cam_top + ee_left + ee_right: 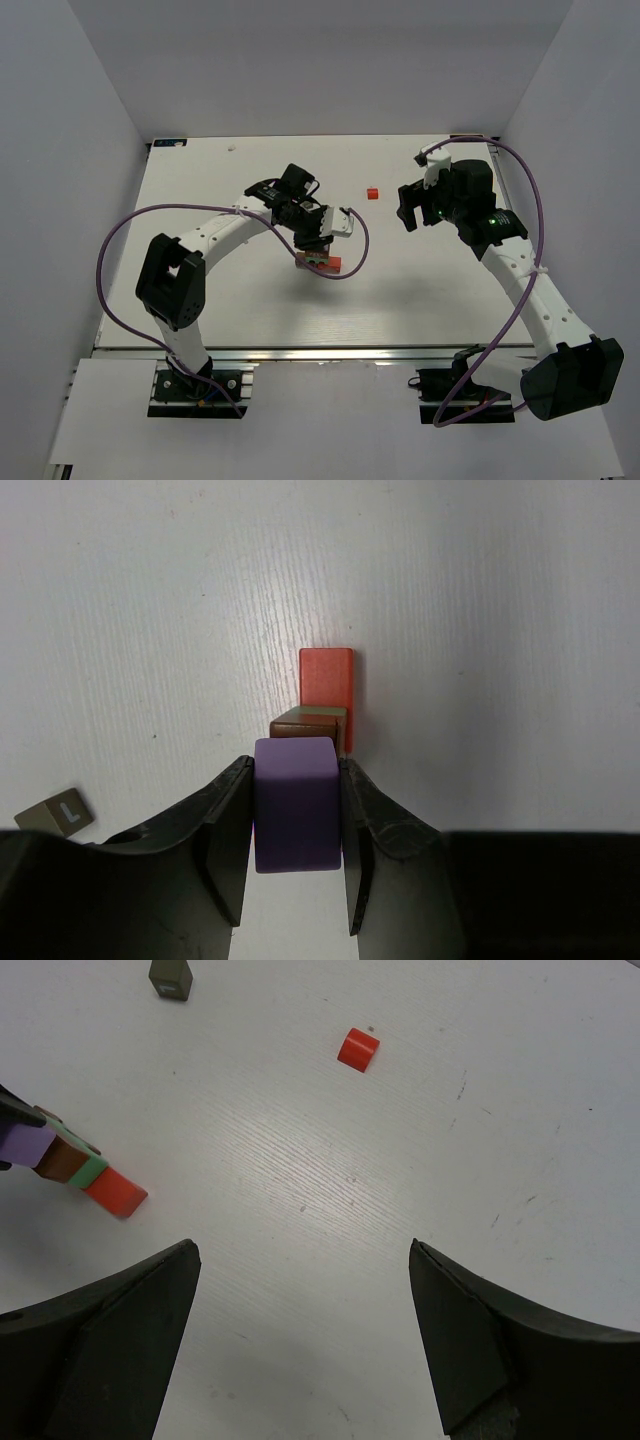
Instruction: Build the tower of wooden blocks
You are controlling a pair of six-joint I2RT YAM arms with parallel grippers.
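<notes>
Left gripper [295, 778]: closed on one lilac block [295, 815], a finger flat against each side.

Writing: a single "L", on a small grey piece [62, 808] just beside the left finger. Nothing else can be read.

Stack: lilac, brown block [305, 723], green block [91, 1170] and red bar [326, 685], one of each, touching, from top to bottom. Its long axis runs down from the left gripper, and the red end is at the bottom, low against the table [500, 630].

Loose pieces: one red cube [357, 1048] and one dark grey block [170, 978], well apart from each other and from the stack.

Right gripper [302, 1260]: spread wide with nothing between its fingers, over bare table to the right of the stack.
</notes>
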